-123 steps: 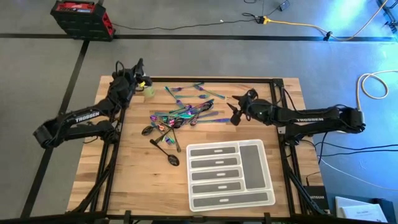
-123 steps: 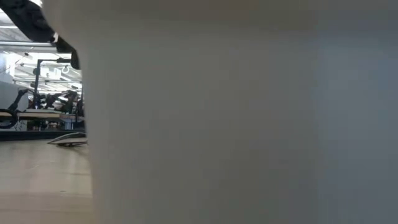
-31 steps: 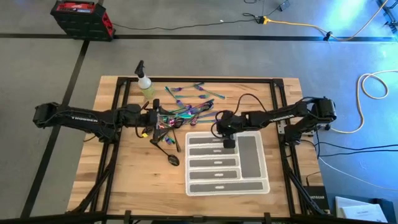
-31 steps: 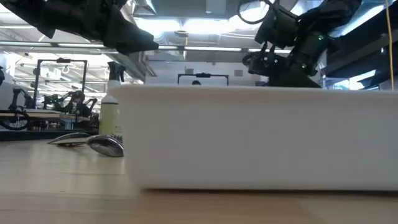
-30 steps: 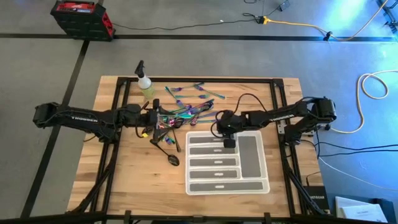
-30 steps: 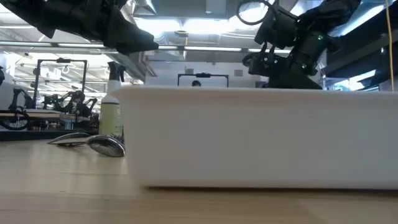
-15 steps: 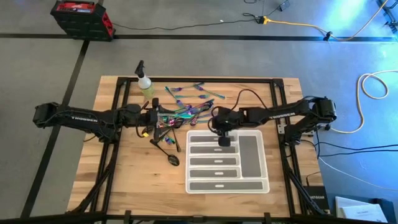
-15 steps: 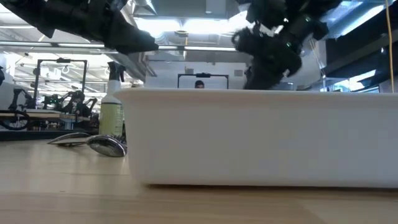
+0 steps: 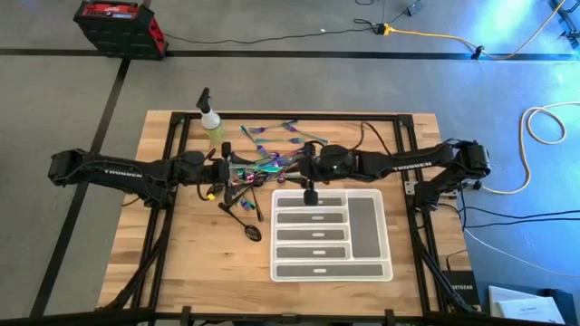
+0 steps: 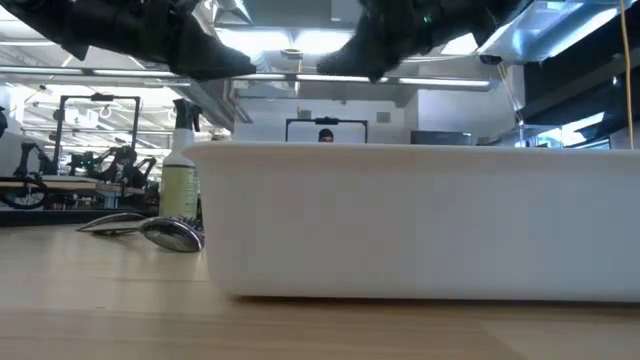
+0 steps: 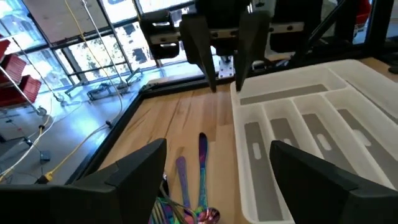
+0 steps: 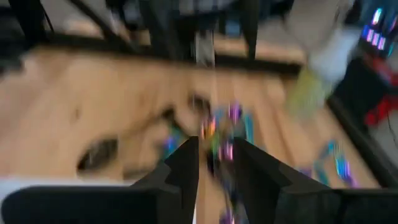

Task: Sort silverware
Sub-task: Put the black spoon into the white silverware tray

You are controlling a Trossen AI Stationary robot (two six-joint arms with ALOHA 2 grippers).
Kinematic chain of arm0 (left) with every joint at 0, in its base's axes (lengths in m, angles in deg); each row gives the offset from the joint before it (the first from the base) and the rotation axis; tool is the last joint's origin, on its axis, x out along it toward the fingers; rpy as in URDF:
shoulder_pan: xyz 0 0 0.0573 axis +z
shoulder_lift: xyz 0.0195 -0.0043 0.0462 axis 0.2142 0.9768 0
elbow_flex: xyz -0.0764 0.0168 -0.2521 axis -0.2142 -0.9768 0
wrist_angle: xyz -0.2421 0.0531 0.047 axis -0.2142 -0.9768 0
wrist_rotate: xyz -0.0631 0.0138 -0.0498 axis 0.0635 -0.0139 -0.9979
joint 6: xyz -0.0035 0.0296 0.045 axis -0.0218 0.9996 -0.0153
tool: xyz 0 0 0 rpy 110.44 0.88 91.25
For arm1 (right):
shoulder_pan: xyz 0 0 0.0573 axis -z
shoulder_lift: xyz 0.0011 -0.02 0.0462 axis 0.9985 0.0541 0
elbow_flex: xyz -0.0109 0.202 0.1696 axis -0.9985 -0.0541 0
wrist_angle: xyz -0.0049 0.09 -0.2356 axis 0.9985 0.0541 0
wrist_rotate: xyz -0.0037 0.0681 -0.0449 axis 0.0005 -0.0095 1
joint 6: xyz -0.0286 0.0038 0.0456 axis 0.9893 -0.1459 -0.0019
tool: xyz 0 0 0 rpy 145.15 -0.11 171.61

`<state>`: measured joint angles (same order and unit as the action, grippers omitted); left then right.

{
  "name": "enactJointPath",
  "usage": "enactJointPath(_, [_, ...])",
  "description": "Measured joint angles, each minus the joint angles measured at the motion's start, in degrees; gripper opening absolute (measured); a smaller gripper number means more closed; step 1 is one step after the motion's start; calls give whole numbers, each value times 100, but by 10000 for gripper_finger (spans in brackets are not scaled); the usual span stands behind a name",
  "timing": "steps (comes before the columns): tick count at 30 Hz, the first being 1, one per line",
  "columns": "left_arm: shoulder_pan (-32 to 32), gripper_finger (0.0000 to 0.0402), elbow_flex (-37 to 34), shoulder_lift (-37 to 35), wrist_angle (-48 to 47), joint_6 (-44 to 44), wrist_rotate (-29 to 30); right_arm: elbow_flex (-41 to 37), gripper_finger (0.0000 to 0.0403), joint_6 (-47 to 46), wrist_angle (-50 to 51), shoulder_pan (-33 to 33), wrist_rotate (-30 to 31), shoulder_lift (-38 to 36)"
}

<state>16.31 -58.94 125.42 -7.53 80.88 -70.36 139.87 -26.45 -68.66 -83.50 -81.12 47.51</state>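
Note:
The silverware (image 9: 263, 163) lies in a loose iridescent pile on the wooden table, left of centre, with dark spoons (image 9: 245, 217) nearer the front. The white-grey compartment tray (image 9: 331, 237) sits at the near right. My left gripper (image 9: 228, 172) hangs open high over the left end of the pile; its wide-set fingers frame the silverware (image 11: 202, 149) and the tray (image 11: 298, 124). My right gripper (image 9: 310, 188) hovers between the pile and the tray's far edge, its fingers a little apart with nothing between them, as the left wrist view shows of this gripper (image 11: 224, 87).
A yellow-green spray bottle (image 9: 213, 125) stands at the far left, and shows beyond the tray in the low view (image 10: 180, 180). A dark spoon (image 10: 150, 230) lies left of the tray wall (image 10: 420, 220). Black frame rails (image 9: 403, 154) border the table. Bare wood lies at the near left.
My right gripper has risen a little and moved toward the table's left and near edges, toward the pile, turning as it went. Its finger gap has narrowed.

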Motion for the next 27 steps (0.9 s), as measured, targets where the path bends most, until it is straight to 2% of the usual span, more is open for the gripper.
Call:
enactJointPath(6, [0,273,0,-3,200,-67,0,-405,82,12,-1485,0,48,-24])
enactJointPath(12, [0,273,0,13,225,-231,15,-828,83,-156,-1901,50,10,-37])
enactJointPath(19, [27,273,-2,421,431,-451,28,-1015,83,-473,-2038,161,-937,-44])
enactJointPath(23, [27,273,0,758,484,-529,39,-1025,83,-621,-1230,232,-998,-47])
enactJointPath(27, [33,273,0,975,227,-927,57,-1026,83,-300,-1135,227,-992,-46])
